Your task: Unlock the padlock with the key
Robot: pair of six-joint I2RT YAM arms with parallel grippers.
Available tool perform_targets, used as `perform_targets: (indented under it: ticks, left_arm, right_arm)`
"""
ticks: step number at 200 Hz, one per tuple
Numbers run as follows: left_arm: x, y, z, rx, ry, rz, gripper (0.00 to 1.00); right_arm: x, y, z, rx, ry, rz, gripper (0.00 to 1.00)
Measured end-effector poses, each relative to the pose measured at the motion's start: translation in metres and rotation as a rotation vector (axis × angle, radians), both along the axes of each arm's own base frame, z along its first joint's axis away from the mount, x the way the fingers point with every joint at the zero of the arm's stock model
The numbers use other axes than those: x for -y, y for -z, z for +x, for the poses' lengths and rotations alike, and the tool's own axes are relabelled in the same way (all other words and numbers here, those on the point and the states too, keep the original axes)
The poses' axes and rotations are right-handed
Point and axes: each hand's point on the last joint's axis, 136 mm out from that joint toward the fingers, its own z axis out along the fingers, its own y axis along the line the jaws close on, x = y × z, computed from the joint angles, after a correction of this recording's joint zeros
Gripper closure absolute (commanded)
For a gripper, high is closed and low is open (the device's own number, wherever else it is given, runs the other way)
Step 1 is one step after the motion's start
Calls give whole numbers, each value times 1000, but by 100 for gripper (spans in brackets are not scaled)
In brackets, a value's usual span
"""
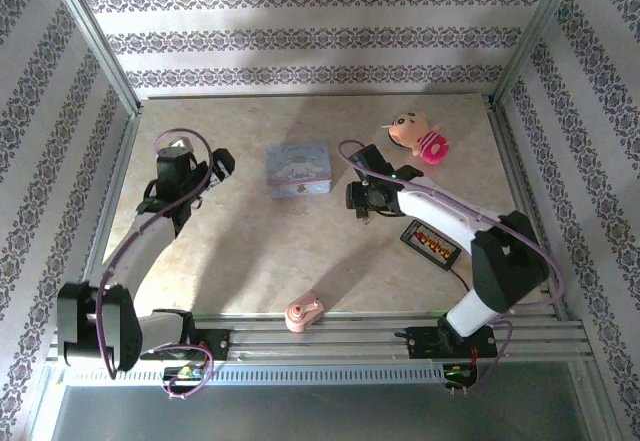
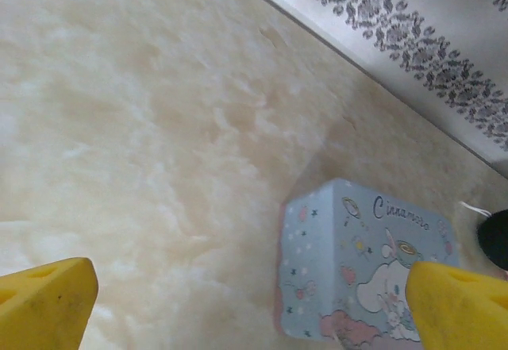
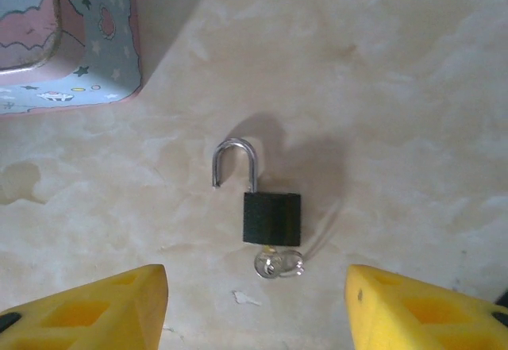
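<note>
The right fingers (image 3: 103,306) stood apart at the bottom of the wrist view, touching nothing. Just beyond, mid-frame, the key (image 3: 278,264) sat in the padlock (image 3: 271,218), flat on the table (image 3: 397,88), its shackle (image 3: 236,142) free at one end: unlocking looked done, so the next move probably called only for a clean retreat. Farther, upper left, lay the tin (image 3: 63,40). The left fingers (image 2: 48,302) gaped wide, empty.

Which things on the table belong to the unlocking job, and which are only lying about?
For the job:
- padlock, already open
- key, at its bottom end

Lying about:
- blue tin
- pink doll
- small pink toy
- black board
</note>
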Motion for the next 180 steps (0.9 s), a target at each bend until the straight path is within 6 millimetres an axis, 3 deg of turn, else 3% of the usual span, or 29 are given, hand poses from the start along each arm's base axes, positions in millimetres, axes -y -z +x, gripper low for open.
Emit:
perform_targets:
  ticks: [44, 47, 51, 55, 104, 134, 180]
  left_arm:
    - [-24, 9, -43, 46, -99, 90, 1]
    - [-26, 10, -46, 51, -106, 95, 1]
    - [-27, 11, -49, 54, -111, 100, 1]
    - [-29, 13, -53, 58, -119, 105, 1]
    - [-46, 20, -78, 134, -195, 169, 1]
    - [-54, 28, -83, 163, -224, 221, 1]
    - [-61, 42, -86, 203, -227, 315, 1]
  right_arm:
    - [28, -25, -19, 118, 24, -19, 26]
    - [30, -26, -20, 127, 26, -20, 22]
    - [32, -29, -22, 141, 34, -18, 6]
    - [35, -31, -24, 154, 31, -22, 2]
    - [81, -51, -41, 315, 143, -21, 2]
    - [110, -48, -48, 376, 209, -59, 2]
    - [137, -52, -53, 506, 266, -95, 2]
